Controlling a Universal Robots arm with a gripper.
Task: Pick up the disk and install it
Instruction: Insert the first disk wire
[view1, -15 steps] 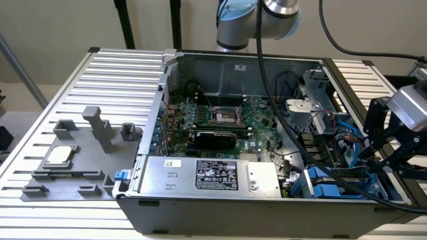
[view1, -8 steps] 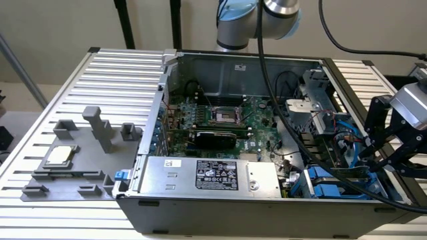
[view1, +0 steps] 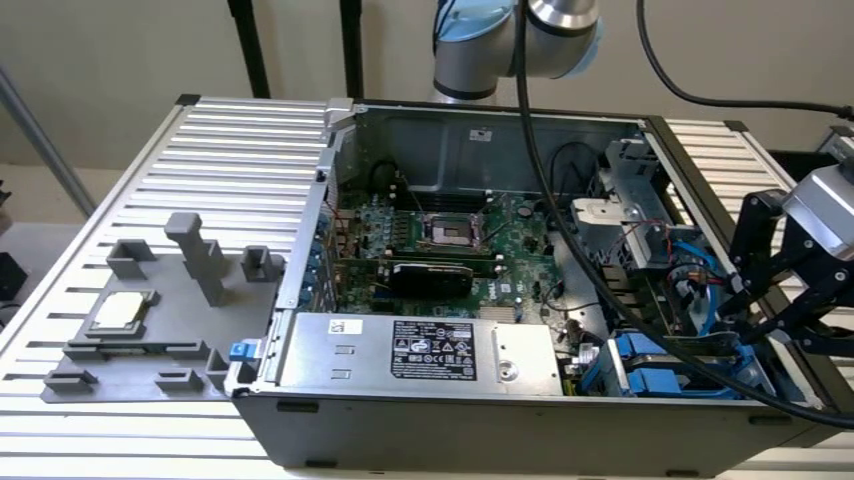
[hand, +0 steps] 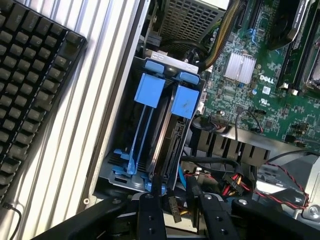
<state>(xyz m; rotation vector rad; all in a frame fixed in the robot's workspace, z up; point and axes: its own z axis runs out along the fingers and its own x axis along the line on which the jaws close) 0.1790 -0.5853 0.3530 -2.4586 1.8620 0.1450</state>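
Note:
The disk (hand: 169, 150) stands on edge in the right-hand slot of the drive cage (hand: 117, 172), with its blue carrier tab (hand: 186, 101) at the far end. Beside it is a second blue carrier (hand: 149, 90), and its broad tab and thin rails show. My gripper (hand: 182, 217) hovers just outside the near end of the cage. Its black fingers (hand: 150, 217) stand apart, with only loose cables and a connector showing between them. In the exterior view my gripper (view1: 771, 300) hangs at the case's right edge, above the blue drive cage (view1: 654, 368).
The open computer case holds a green motherboard (view1: 454, 240), a grey power-supply box (view1: 427, 350) and tangled cables (hand: 235, 180) near the cage. A grey fixture plate with a silver CPU chip (view1: 120, 310) lies at the exterior view's left. A black keyboard (hand: 30, 75) lies beside the case.

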